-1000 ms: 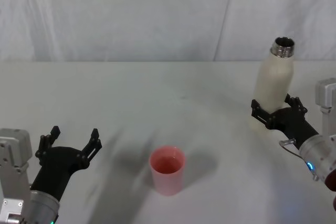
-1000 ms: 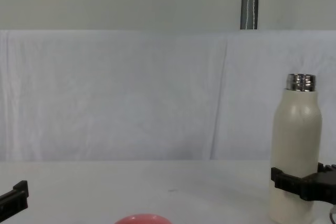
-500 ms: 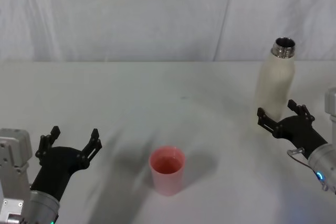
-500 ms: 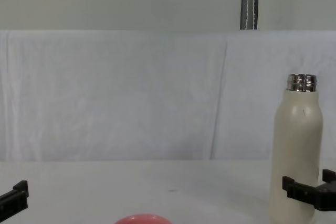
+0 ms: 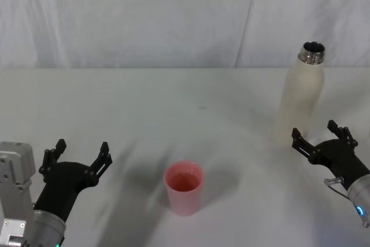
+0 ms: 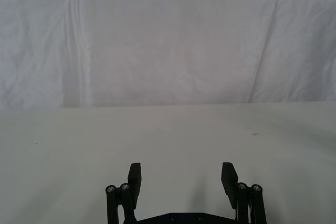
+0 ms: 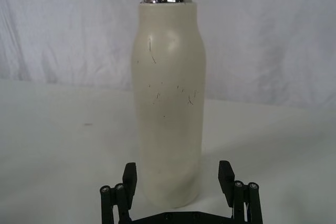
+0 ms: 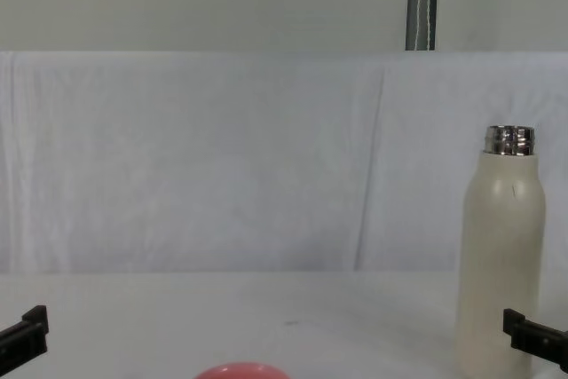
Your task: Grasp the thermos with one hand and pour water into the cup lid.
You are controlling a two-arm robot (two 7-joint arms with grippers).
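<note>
The right gripper (image 5: 323,136) stands with its jaws spread wide and nothing between them, drawn back toward the robot from the thermos (image 5: 302,95). A second ago those jaws were open around the bottle's lower body; now they have pulled clear, leaving it upright on the table (image 5: 173,102) just ahead of the fingertips, its neck uncapped. Off to this gripper's left, well apart, sits the cup lid (image 5: 184,187), with liquid showing inside. That suggests the pour is done and the bottle has been set back. The left gripper (image 5: 80,155) waits open at the near left, idle
</note>
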